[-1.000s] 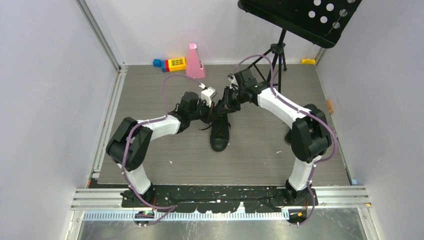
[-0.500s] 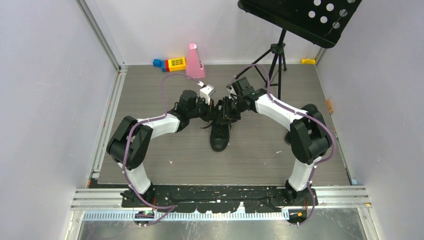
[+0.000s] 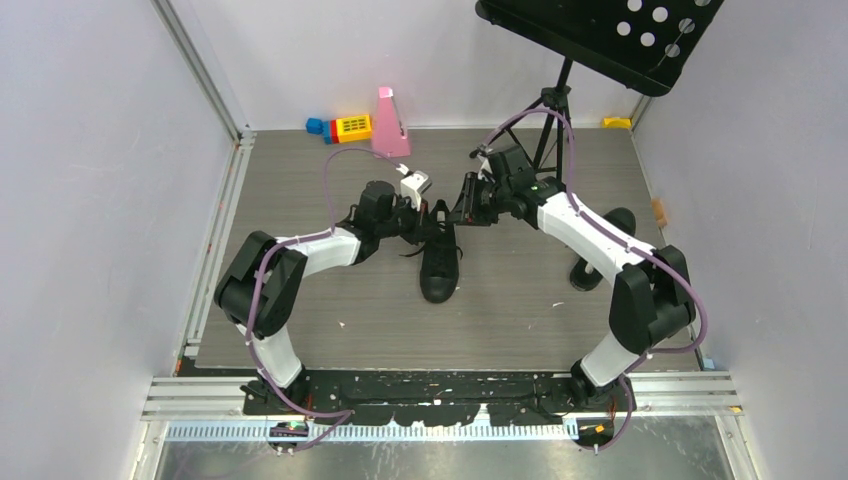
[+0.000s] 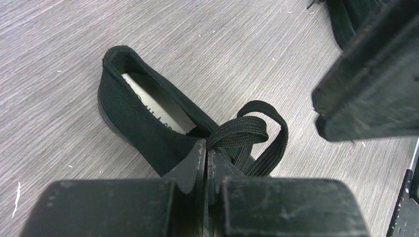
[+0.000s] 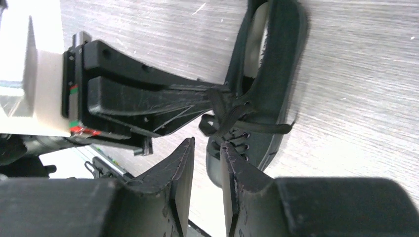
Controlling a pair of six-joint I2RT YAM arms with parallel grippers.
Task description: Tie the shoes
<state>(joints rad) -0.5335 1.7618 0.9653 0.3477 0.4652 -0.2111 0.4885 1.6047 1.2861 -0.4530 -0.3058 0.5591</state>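
A black sneaker point(image 3: 440, 265) lies mid-floor, toe toward the arms. My left gripper point(image 3: 428, 218) is at its lace area and is shut on a loop of black lace point(image 4: 247, 129); the fingertips point(image 4: 197, 153) press together just beside the shoe's collar point(image 4: 133, 113). My right gripper point(image 3: 466, 208) hovers just right of the shoe's heel end, with its jaws slightly apart and nothing between them point(image 5: 207, 145). In the right wrist view the left gripper's fingers point(image 5: 148, 98) hold the lace point(image 5: 220, 106) at the shoe point(image 5: 272, 84). A second black shoe point(image 3: 592, 268) lies by the right arm, partly hidden.
A black music stand point(image 3: 600, 35) on a tripod point(image 3: 552, 110) stands at the back right. A pink wedge-shaped object point(image 3: 388, 122) and yellow, red and blue blocks point(image 3: 345, 127) sit by the back wall. Walls close in both sides.
My right gripper has drawn back slightly from the shoe's laces, and its elbow has swung outward. My left gripper has stayed put on the lace.
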